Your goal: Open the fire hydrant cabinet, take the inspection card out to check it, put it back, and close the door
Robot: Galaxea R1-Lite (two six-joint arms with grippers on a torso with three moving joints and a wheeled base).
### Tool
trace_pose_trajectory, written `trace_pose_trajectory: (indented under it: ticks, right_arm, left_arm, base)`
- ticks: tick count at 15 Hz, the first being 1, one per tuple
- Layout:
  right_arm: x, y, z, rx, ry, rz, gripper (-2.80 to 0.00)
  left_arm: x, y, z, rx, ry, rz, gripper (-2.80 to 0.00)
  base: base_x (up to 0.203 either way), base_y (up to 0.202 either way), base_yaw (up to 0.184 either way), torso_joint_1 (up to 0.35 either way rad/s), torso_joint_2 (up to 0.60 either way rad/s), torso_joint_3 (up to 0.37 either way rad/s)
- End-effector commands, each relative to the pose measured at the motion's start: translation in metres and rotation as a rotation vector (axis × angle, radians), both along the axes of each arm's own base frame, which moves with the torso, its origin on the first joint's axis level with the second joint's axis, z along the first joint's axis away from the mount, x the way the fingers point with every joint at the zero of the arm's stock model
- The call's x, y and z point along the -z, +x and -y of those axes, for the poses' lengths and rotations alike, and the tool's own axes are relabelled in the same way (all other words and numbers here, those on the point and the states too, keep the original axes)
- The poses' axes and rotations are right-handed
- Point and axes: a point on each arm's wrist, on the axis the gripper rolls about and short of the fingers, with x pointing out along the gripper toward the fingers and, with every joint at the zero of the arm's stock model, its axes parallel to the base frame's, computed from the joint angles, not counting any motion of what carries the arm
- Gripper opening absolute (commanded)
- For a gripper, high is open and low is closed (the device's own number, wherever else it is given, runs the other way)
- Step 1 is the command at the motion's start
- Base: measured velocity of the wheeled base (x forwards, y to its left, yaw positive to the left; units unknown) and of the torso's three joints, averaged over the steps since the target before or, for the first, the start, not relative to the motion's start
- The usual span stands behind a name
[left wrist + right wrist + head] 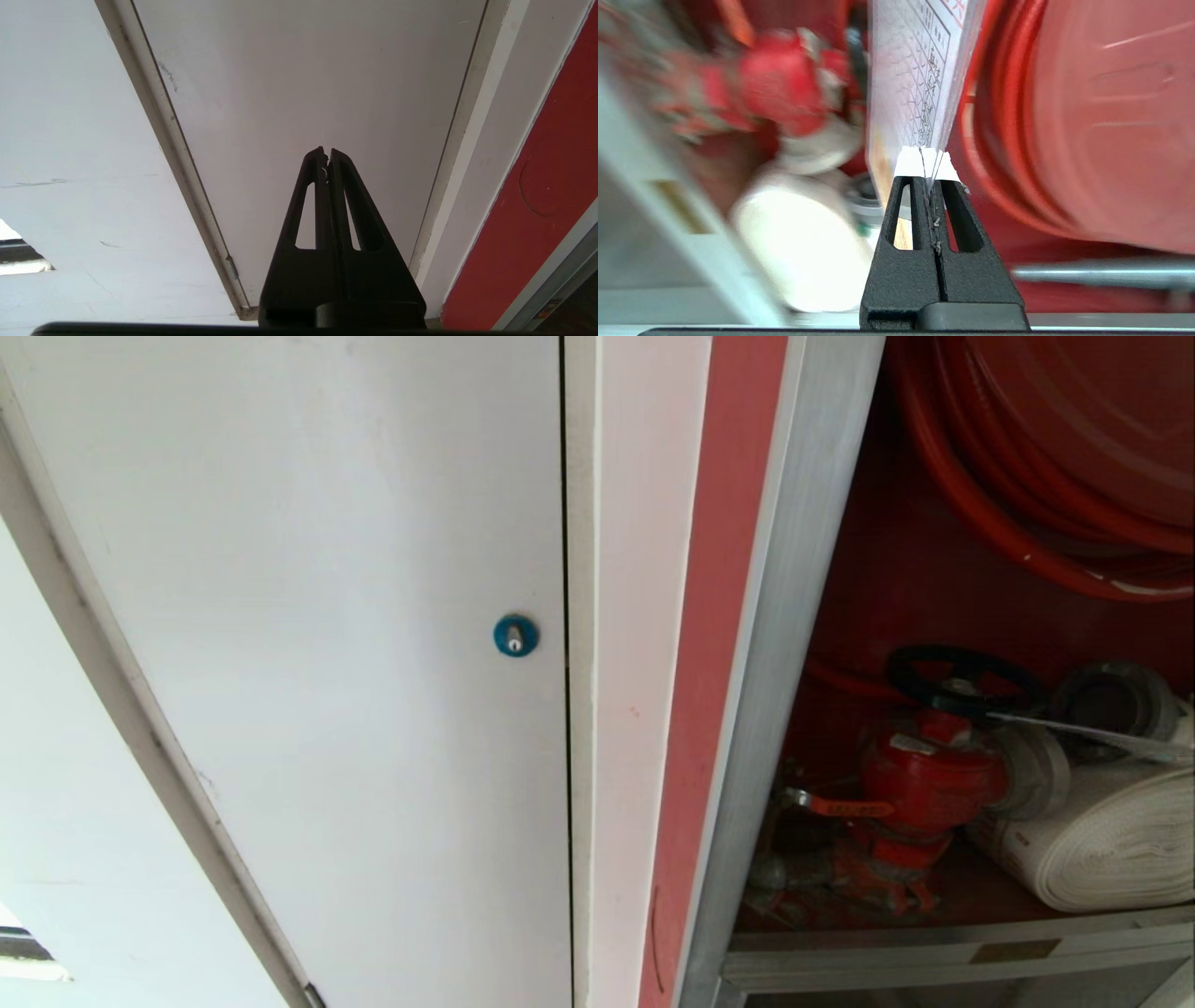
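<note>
Fingers (945,170) of the right gripper (927,161) clench the inspection card (920,70), its gridded print unreadable.

Beyond the red valve (934,784), the hose reel (1055,457) and white rolled hose (1111,845) run off the head view's edge. In the right wrist view the valve (784,88) and hose roll (803,242) are smeared; the inspection card (915,79) beside them is cut off, its print unreadable.
</note>
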Motion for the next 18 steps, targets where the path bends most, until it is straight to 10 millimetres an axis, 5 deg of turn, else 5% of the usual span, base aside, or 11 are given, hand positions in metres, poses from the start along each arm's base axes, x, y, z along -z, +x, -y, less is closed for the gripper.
trace_pose_trajectory:
  ticks: [1,4,18]
  right_arm:
    - [0.000,-0.018,0.003,-0.024,0.046,-0.053,-2.80]
    - [0.001,-0.032,0.002,-0.125,0.181,-0.178,-2.80]
    - [0.005,0.002,-0.014,-0.392,0.746,-0.635,-2.80]
  left_arm:
    - [0.003,0.001,0.000,0.000,0.000,-0.013,-2.80]
    - [0.003,0.001,0.000,0.000,0.000,-0.011,-2.80]
    - [0.003,0.001,0.000,0.000,0.000,-0.011,-2.80]
  base:
    - [0.000,0.000,0.000,0.000,0.00,0.000]
    - [0.000,0.000,0.000,0.000,0.00,0.000]
    - [0.000,0.000,0.000,0.000,0.00,0.000]
